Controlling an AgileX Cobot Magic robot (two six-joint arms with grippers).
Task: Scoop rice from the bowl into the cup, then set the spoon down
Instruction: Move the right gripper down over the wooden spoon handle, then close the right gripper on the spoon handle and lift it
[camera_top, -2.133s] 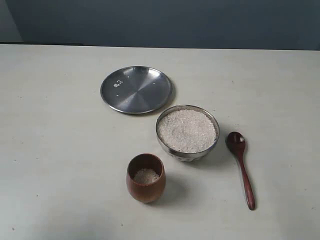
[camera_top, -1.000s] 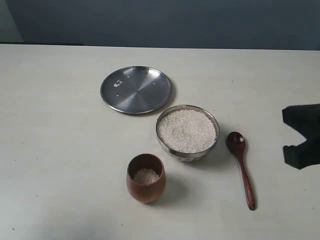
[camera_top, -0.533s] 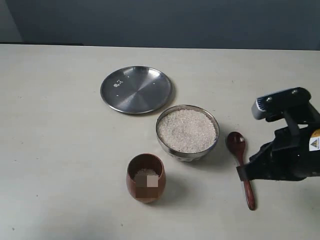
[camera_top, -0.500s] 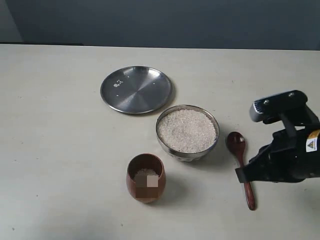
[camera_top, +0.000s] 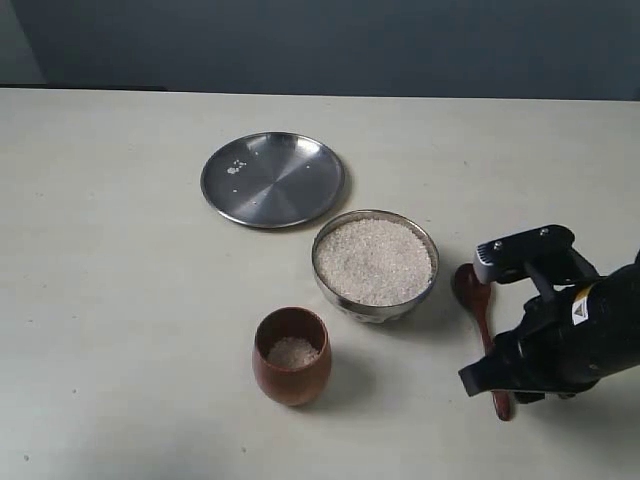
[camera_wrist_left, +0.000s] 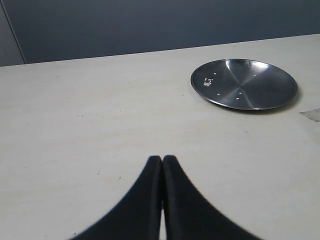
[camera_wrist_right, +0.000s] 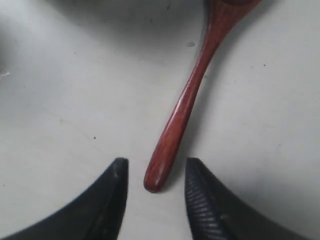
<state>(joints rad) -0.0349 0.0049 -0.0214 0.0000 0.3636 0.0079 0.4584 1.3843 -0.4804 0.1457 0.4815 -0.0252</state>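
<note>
The right tool (camera_wrist_right: 156, 167) is spread wide, its jaws flanking the tail end of the wooden spoon (camera_wrist_right: 186, 97) without touching it. The spoon lies flat on the tabletop (camera_top: 120, 300), just right of the steel bowl (camera_top: 374, 312), its handle running straight ahead of the tool. The left tool (camera_wrist_left: 162, 167), pressed together, is well apart, so the right arm is nearer.

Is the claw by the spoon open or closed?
Open. The right wrist view shows the right claw with its fingers apart; the spoon has its handle end between them, touching neither.
</note>
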